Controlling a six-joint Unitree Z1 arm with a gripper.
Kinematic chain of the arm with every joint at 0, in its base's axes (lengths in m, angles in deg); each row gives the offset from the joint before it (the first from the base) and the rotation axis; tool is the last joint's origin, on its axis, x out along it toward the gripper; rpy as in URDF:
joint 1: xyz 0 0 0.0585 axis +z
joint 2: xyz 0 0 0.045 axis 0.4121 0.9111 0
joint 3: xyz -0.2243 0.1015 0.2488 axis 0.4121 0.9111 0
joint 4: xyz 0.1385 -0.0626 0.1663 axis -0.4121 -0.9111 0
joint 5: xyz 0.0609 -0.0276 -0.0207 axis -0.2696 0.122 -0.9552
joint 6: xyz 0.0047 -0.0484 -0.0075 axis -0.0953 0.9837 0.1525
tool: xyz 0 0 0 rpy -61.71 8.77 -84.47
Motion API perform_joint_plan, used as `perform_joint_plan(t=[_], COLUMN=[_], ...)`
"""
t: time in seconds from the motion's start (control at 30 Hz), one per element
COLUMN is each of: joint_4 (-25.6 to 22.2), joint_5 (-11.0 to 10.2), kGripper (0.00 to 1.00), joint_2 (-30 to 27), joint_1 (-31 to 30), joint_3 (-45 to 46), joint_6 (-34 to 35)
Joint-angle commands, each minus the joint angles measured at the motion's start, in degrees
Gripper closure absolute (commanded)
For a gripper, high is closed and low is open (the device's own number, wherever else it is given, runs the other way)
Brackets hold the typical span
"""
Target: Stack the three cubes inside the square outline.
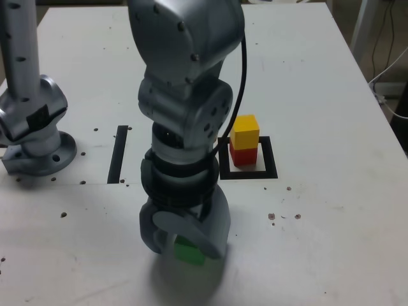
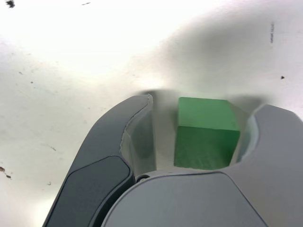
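The green cube (image 1: 189, 250) sits on the white table (image 1: 331, 210) at about seven o'clock from the square outline (image 1: 271, 173), well apart from it, between the jaws of the gripper (image 1: 185, 245). In the wrist view the jaws stand partly open around the cube (image 2: 207, 133), one touching it or just beside it, the other with a gap. The yellow cube (image 1: 245, 131) rests on the red cube (image 1: 243, 155) inside the outline.

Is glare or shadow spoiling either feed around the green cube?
Wrist view: table washed out by glare, but green cube reads sharp between the end effector jaws. Exterior view: arm's shadow darkens the green cube, and the picture is slightly soft.
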Motion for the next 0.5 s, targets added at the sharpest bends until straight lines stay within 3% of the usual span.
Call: perform_joint_plan(t=[0.0, 0.37, 0.47], joint_4=[0.09, 0.53, 0.35], joint_5=[-0.52, -0.70, -0.78], kGripper=[0.60, 0.85, 0.88], joint_2=[0.40, -0.08, -0.63], joint_1=[-0.07, -0.07, -0.07], joint_3=[-0.43, -0.50, -0.22], joint_6=[-0.19, -0.20, -0.20])
